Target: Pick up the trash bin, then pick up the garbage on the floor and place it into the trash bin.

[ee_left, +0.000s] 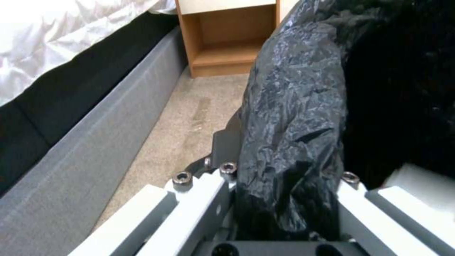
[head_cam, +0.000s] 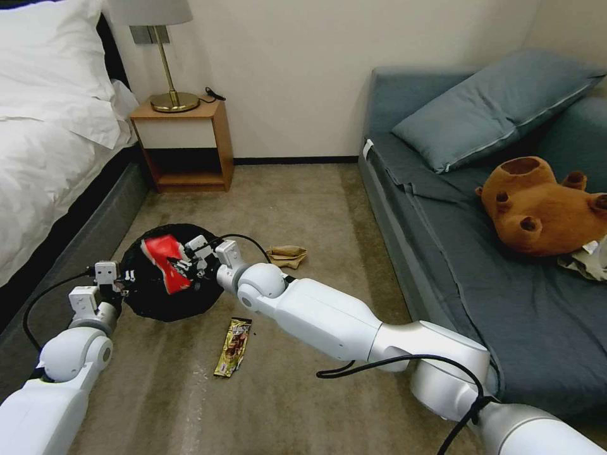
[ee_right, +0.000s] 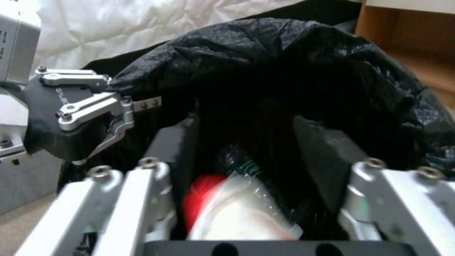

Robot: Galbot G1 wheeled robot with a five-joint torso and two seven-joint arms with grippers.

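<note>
Nearest the robot on the carpet lies a gold-brown candy wrapper, its long axis running roughly away from the robot, just short of the trash bin and untouched.

Beyond it the trash bin is held off to the robot's left, near the bed base. The left gripper grips the bin's near-left rim — in the left wrist view its fingers are clamped on a fold of the black liner.

The right gripper reaches across from the right and hangs over the bin's mouth with the red-and-white snack packet between its fingers. In the right wrist view the packet points down into the dark opening, and the jaws are opening to release it. The relation that matters is vertical: the packet sits directly above the opening, so letting go should drop it inside; the liner's raised folds seem the only thing it could catch on.

Further on, a tan paper bag lies on the carpet just right of the bin, nearer the right arm — it appears to be the next piece to collect. Behind stand a wooden nightstand and a lamp; on the sofa to the right rests a brown plush bear.
</note>
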